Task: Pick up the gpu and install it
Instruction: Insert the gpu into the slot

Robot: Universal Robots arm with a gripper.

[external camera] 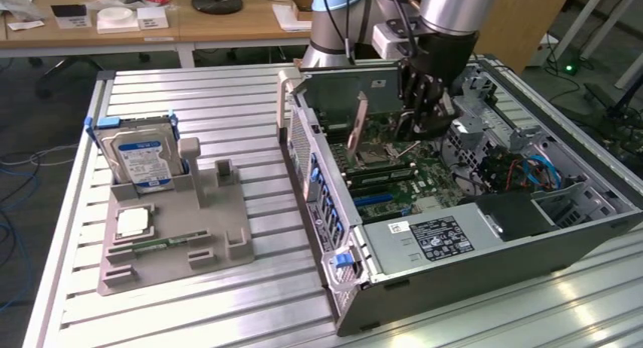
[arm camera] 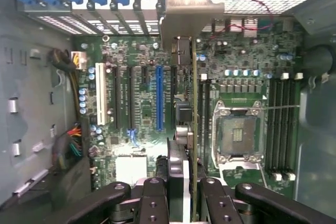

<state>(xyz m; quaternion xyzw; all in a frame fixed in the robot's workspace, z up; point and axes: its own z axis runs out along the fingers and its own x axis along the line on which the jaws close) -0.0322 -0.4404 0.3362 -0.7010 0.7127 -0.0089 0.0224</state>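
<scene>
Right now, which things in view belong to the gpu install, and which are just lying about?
Job in hand:
gpu, clamped edge-on in the gripper
open computer case
motherboard slots

Lying about:
hard drive
memory stick
grey holder beside the case
clutter on the wooden desk

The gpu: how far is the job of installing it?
Done: the gpu is picked up and inside the computer case. In hand: the gripper is shut on it above the motherboard. Left: it looks not seated yet; the blue slot stands empty.
</scene>
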